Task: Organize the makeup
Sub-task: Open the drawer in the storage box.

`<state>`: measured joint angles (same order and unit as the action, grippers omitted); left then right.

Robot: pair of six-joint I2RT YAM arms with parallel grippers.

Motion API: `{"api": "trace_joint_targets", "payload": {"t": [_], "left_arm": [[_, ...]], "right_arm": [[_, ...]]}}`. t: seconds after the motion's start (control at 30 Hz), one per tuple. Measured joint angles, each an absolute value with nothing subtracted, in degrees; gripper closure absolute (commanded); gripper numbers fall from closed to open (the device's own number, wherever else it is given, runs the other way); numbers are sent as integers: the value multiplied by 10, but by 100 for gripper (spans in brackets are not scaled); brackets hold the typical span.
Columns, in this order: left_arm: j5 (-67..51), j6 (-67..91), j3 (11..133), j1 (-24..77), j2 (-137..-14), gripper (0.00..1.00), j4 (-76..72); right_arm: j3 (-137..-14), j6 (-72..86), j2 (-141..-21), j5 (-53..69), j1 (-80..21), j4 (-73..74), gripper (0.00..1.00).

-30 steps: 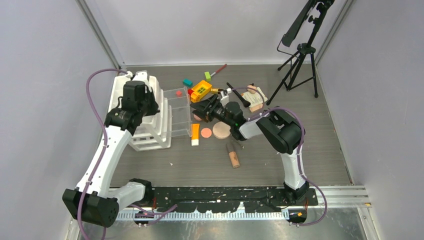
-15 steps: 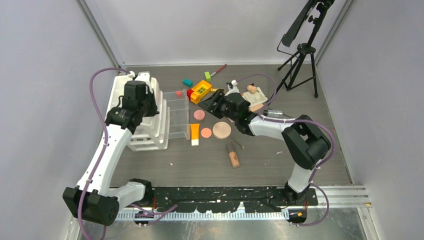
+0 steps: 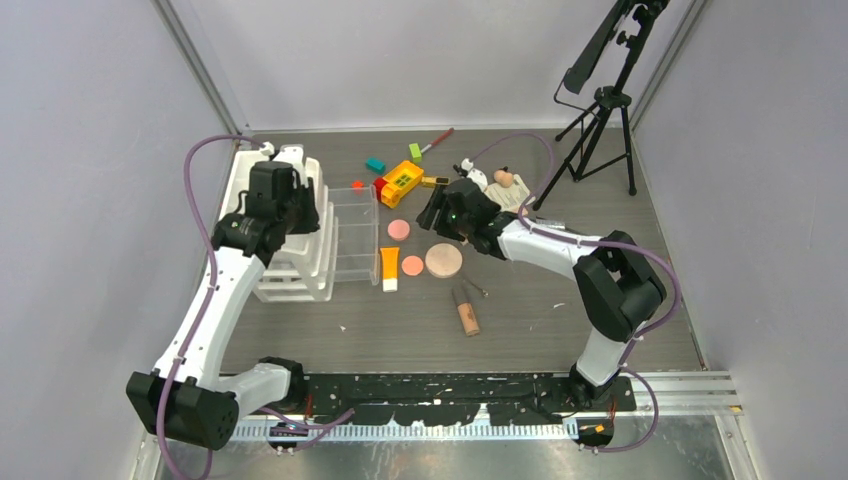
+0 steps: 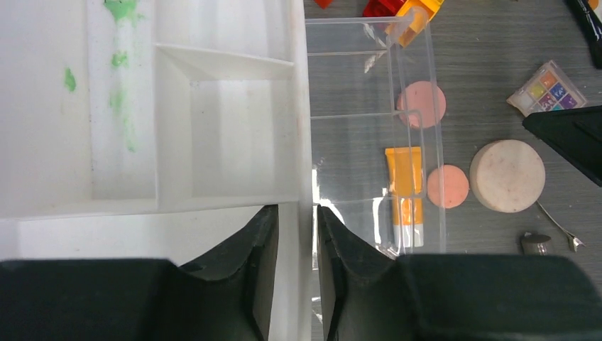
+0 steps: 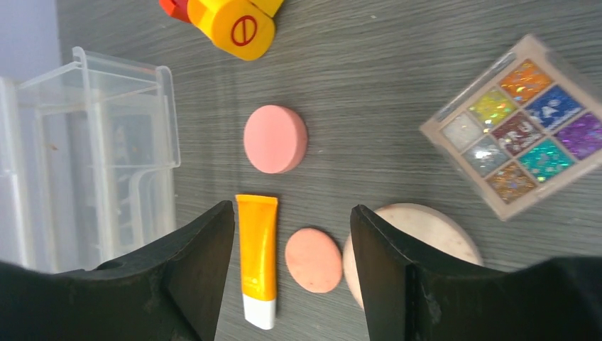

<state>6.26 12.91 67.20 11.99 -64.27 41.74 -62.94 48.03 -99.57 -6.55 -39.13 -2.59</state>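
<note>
The right gripper (image 5: 291,210) hangs with its jaws wide apart and empty. Just below the gap lie one orange plastic tube with a white cap (image 5: 258,249) and one small round peach compact (image 5: 313,259), side by side on the grey table. Around them sit one round pink compact (image 5: 275,138), one larger round beige compact (image 5: 426,231) partly hidden by a finger, and one square nine-pan glitter eyeshadow palette (image 5: 515,124). A yellow-and-red toy brick (image 5: 234,18) lies beyond the pink compact. One beige tube with a dark cap (image 3: 466,312) lies nearer the arm bases.

The left gripper (image 4: 297,212) hovers with its jaws a narrow gap apart, with nothing pinched between them, over the line where the white compartmented tray (image 4: 302,106) meets the clear plastic divided box (image 5: 106,156). That box stands between the tray and the cosmetics.

At the far side lie one teal block (image 3: 375,164), one green block (image 3: 414,151) and a black tripod (image 3: 600,110).
</note>
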Motion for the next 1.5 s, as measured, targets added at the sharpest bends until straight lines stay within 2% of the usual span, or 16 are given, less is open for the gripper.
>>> {"api": "trace_joint_targets", "payload": {"t": [0.5,0.6,0.67,0.73,1.03,1.3,1.5], "left_arm": [[68,127,672,120,-625,56,410],[74,126,672,120,-608,54,404],[77,126,672,120,-602,48,401],[81,125,672,120,-596,47,400],[90,119,667,120,-588,46,396],[90,117,665,120,-587,46,396],[90,117,664,120,-587,46,396]], "right_arm": [[-725,369,-997,-183,-379,177,30],[-766,336,-1011,-201,-367,210,31],[-798,313,-1030,-208,-358,227,32],[-837,290,-1060,-210,-348,243,32],[-997,187,-1202,-178,-284,298,35],[-1070,89,-1258,-105,-245,324,35],[-1121,32,-1307,-64,-234,342,40]]}}
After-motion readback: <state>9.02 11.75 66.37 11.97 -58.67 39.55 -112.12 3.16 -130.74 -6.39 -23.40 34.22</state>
